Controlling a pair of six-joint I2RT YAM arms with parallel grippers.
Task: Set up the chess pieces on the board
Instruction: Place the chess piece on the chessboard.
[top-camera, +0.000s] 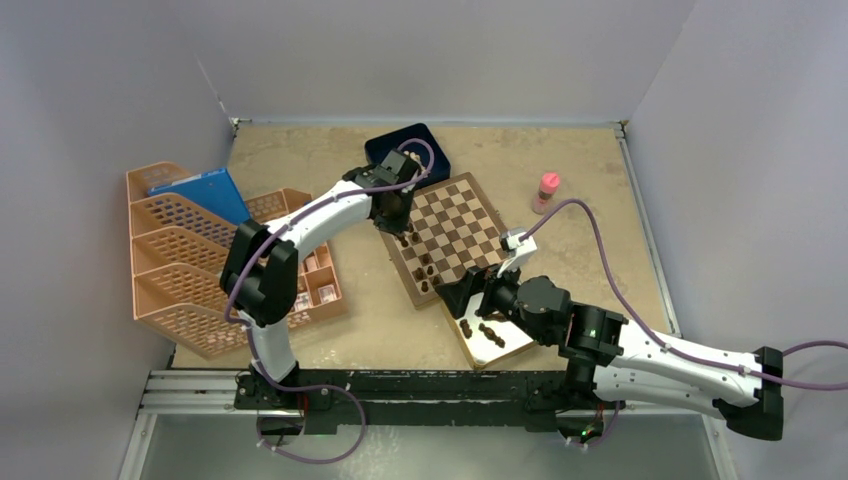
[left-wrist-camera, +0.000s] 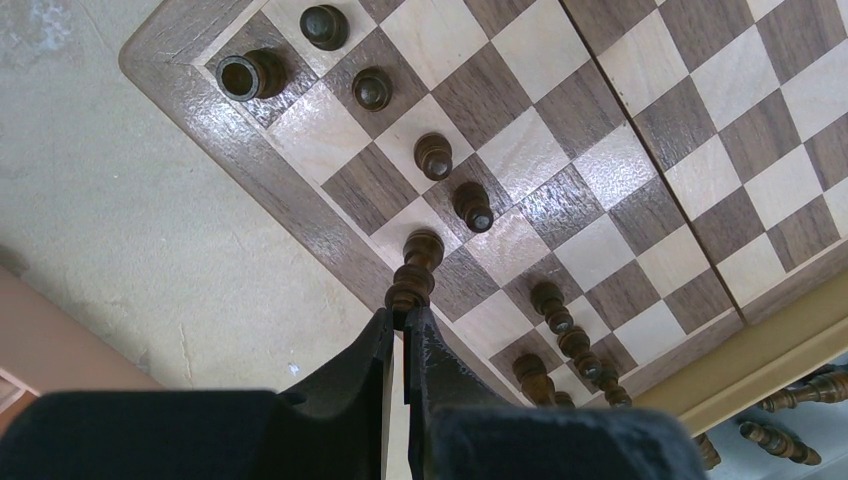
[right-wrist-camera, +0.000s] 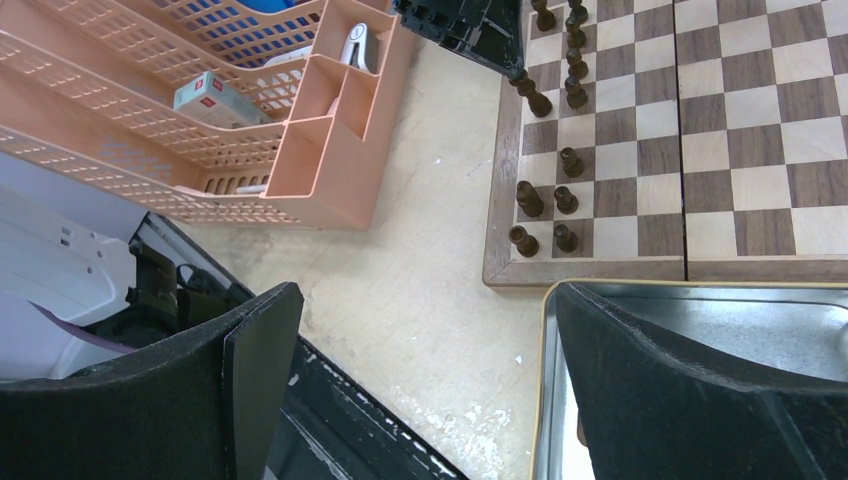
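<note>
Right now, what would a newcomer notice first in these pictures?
The board lies mid-table, dark pieces lined along one edge. The left tool, shut on one piece, hangs over that edge. The right tool gapes wide over the tin's corner.

1. One board (right-wrist-camera: 760, 130), a chequered square.
2. One silver tin (right-wrist-camera: 720, 320).
3. Dark chess pieces (right-wrist-camera: 566, 199): about eleven can be counted on the board. A few more lie in the tin, too clustered to count.
4. One dark blue box (top-camera: 436, 150).
5. One pink bottle (top-camera: 547, 190).
6. One peach plastic organiser rack (top-camera: 180, 270).
7. Two end effectors: the left end effector (left-wrist-camera: 403, 318) and the right end effector (right-wrist-camera: 415, 300).
</note>
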